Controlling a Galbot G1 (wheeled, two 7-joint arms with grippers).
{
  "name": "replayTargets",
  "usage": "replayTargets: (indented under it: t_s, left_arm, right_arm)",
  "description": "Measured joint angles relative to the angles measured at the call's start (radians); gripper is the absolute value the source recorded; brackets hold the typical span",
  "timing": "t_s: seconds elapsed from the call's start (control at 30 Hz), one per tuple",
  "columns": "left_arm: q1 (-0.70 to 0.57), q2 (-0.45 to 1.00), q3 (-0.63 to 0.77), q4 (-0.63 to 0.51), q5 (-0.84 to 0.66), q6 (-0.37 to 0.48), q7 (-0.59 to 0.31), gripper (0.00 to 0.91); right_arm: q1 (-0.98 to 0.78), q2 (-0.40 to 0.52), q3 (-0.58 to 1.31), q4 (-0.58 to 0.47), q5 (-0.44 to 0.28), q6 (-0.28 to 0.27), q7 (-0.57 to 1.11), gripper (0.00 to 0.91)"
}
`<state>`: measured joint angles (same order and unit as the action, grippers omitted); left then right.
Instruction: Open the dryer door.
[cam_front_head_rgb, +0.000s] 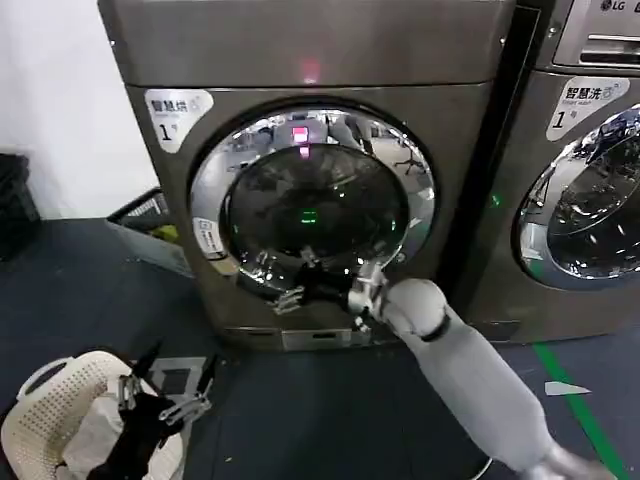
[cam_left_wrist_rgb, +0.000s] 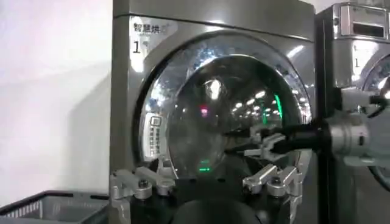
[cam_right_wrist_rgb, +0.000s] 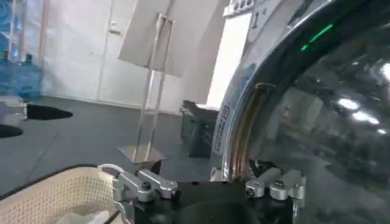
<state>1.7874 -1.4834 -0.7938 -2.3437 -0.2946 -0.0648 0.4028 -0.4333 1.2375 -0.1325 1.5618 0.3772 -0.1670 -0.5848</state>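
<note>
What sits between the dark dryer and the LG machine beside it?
In the head view, a narrow dark gap separates the dryer from the LG machine; nothing stands in it.

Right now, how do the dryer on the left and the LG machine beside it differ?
The dryer is darker grey-bronze with a pink light on its top panel; the LG machine is lighter grey and carries an LG logo. The right gripper reaches to the lower rim of the dryer door; nothing touches the LG machine's door. Both have round chrome-ringed doors, shut, and a shield sticker marked 1.
</note>
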Motion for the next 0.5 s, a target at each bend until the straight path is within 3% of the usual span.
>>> replayTargets:
  t_s: [0.5]
  left_arm:
    - [0.005,-0.008,0.012,0.0,0.019,-0.008,0.002,0.907]
  right_arm:
    - [0.091,0.122,-0.084,-0.17,0.002,0.019,0.029,0.907]
